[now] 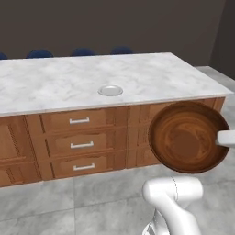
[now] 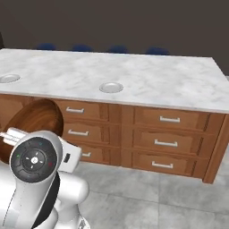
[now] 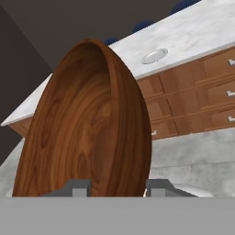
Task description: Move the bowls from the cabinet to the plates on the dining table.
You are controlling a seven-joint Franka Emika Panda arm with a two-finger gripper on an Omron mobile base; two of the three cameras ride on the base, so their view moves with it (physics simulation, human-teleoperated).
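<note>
A dark brown wooden bowl [image 1: 186,137] [image 2: 33,118] [image 3: 87,128] hangs tilted on edge in the air in front of the dining table [image 1: 55,78] [image 2: 156,76] [image 3: 202,32]. My gripper [image 1: 222,137] [image 2: 11,136] [image 3: 118,187] is shut on its rim, with one finger on each side of the wall. A small silvery plate [image 1: 110,90] [image 2: 111,87] [image 3: 154,56] lies near the table's front edge, left of the bowl in the left base view. A second plate [image 2: 9,78] lies further left. The cabinet is out of view.
The table's wooden front carries drawers with silver handles [image 1: 80,144] [image 2: 165,143]. Blue chairs [image 1: 82,52] [image 2: 117,48] stand behind the table. Grey tiled floor [image 1: 69,202] lies between my base and the table.
</note>
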